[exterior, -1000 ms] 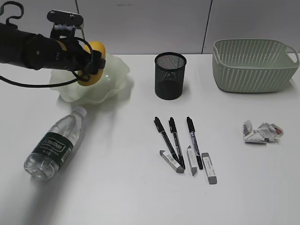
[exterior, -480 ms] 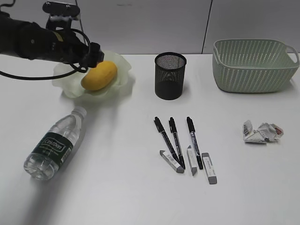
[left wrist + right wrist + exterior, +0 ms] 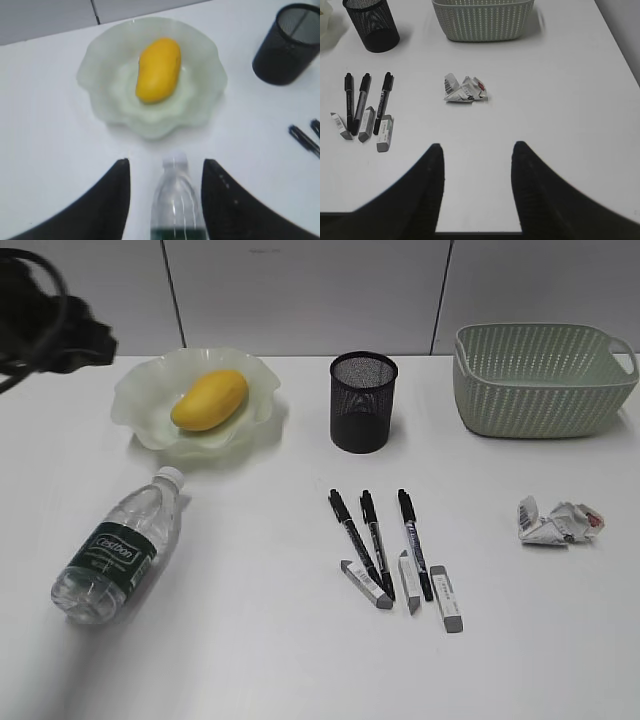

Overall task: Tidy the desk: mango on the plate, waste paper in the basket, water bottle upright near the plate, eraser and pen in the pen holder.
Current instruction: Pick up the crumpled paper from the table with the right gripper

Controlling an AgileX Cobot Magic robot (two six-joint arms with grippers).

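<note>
Left arm point(image 3: 45, 325), exterior view: matte black, bulky, blurred at frame edge, w/ thin black cable looping over and under it. No markings legible.

Left gripper point(image 3: 165, 200), wrist view: two black fingers point(image 3: 107, 205), broad at base, curving to narrower tips; a few small pale specks on the right one.

Right gripper point(image 3: 476, 187), wrist view: same build, two smooth matte black curved fingers point(image 3: 417, 192), no screws or labels visible.

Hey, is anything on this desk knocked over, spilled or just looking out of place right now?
The water bottle lies on its side below the plate, cap towards it; nothing has spilled. A crumpled waste paper sits loose on the desk, outside the basket. Three pens and three erasers lie beside the pen holder, not in it.
</note>
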